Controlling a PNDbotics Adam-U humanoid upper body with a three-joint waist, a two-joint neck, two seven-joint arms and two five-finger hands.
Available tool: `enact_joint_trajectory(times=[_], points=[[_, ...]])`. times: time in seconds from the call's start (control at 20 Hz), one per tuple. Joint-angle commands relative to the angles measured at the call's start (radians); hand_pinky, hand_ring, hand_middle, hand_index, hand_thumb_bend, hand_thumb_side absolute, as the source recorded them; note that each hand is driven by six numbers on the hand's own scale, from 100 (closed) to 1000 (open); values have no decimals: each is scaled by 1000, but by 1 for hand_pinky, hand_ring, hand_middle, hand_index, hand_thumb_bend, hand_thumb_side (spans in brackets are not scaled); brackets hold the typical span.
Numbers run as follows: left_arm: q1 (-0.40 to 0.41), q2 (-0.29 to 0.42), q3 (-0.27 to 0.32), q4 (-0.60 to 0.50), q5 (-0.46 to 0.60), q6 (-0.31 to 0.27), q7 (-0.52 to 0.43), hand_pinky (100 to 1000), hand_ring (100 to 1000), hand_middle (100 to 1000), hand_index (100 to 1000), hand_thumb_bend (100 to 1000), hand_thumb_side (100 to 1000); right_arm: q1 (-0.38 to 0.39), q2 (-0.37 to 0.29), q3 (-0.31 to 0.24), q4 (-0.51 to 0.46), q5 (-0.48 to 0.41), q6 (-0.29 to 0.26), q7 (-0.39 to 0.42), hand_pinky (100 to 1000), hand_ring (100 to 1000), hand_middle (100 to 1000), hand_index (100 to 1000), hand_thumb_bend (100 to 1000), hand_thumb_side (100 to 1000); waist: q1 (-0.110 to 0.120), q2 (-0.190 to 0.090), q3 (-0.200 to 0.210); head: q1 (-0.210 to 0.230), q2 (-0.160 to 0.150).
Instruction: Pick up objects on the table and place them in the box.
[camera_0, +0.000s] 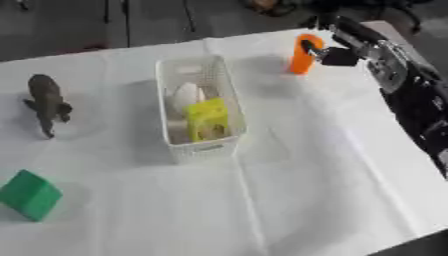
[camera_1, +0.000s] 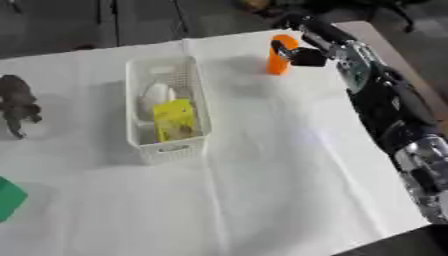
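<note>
Your right hand is at the far right corner of the worktop, its fingers spread open at the orange object, which stands upright there on the white cloth. Nothing lies between that corner and the white box in the middle of the worktop; the stretch of cloth between them is bare. The box is a slotted basket set lengthwise, and it already holds a white rounded object toward its far end and a yellow block toward its near end, the two touching. Well apart on the left edge stands a dark animal figure, upright on its legs. Near the left front corner rests a green block, tilted on the cloth. The left eye view shows that green block whole, while the right eye view cuts it off at the frame's edge. Your left hand shows in neither view.
</note>
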Motion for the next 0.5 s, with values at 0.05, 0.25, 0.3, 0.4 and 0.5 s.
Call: enact_joint_trajectory(times=[0.05,0.25,0.3,0.4,0.5], points=[[-14,22,2,-16,4,-1,-4,627,691,673,765,255,1000,-15,-29,-3,-10,-8,-4,13,840,856,849,916,226,835,0,-14,2,-5,-9],[-15,22,2,-16,4,-1,-4,627,692,674,766,254,1000,-15,-27,-2,-9,-6,-5,23,838,857,850,918,228,838,1,-15,6,-6,-10],[-16,22,2,-16,4,-1,-5,627,692,674,766,254,1000,-15,-27,-2,-9,-6,-5,24,838,857,850,918,228,838,1,-15,6,-6,-10],[-16,22,2,-17,4,-1,-5,628,692,675,766,252,1000,-15,-26,-2,-9,-5,-5,26,838,858,851,918,229,840,1,-15,8,-7,-10],[-16,22,1,-17,4,-1,-5,628,692,675,766,252,1000,-15,-26,-2,-9,-3,-5,28,838,858,851,918,229,840,2,-16,10,-8,-11]])
